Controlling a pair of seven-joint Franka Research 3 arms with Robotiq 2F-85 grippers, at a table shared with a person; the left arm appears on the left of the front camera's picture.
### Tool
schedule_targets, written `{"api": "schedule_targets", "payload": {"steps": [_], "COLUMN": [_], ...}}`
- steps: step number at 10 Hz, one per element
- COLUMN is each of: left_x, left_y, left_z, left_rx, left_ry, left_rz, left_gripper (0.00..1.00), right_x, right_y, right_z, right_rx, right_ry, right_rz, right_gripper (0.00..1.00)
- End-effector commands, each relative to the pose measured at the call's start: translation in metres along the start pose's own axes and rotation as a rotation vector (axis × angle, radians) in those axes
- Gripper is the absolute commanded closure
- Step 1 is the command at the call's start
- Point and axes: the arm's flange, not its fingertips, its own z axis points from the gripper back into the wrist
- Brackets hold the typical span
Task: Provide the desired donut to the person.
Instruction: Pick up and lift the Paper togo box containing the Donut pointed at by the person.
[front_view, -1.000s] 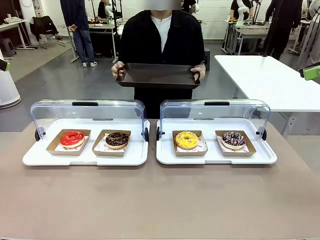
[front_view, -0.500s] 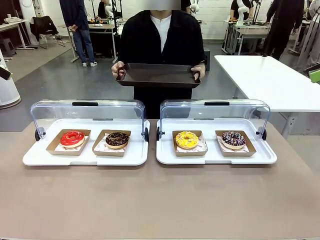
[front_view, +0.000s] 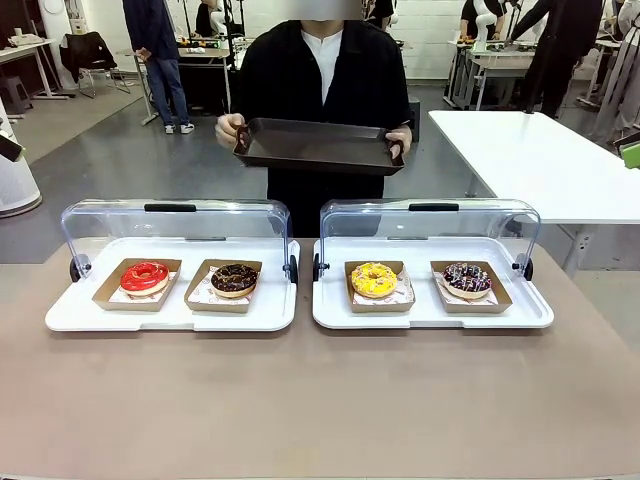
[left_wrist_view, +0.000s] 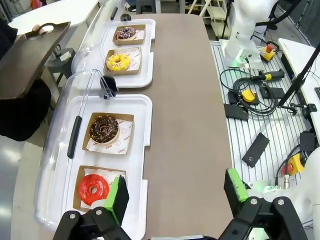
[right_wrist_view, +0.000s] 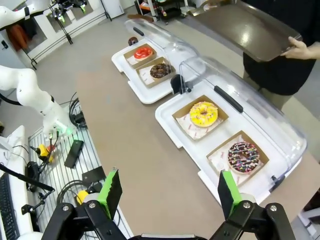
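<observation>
A person (front_view: 322, 80) stands at the far side of the table (front_view: 320, 400), holding a dark tray (front_view: 318, 147) in both hands. On the table, two white trays (front_view: 60, 318) with raised clear lids (front_view: 170, 225) hold the donuts. The red donut (front_view: 145, 276) and chocolate donut (front_view: 234, 278) are towards the table's left end, and the yellow donut (front_view: 374, 279) and sprinkled donut (front_view: 467, 278) towards its right. The left gripper (left_wrist_view: 177, 189) and right gripper (right_wrist_view: 169, 192) hover high at the table's left and right ends, fingers spread wide and holding nothing.

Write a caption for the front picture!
Red donut and chocolate donut in the left white tray, yellow donut and sprinkled donut in the right white tray, person holding a dark tray.
</observation>
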Motion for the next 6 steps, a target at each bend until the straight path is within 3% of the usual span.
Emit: {"api": "schedule_targets", "payload": {"steps": [1, 6], "left_x": [0.0009, 0.0009], "left_y": [0.0, 0.0], "left_z": [0.0012, 0.0012], "left_rx": [-0.004, -0.004], "left_ry": [-0.008, -0.008], "left_rz": [-0.005, -0.005], "left_gripper": [0.0, 0.0], "right_x": [0.0026, 0.0026], "right_y": [-0.0013, -0.0013], "right_z": [-0.0019, -0.0019], "right_rx": [0.016, 0.016], "right_ry": [-0.017, -0.017], "right_rz": [0.016, 0.016], "right_gripper": [0.0, 0.0]}}
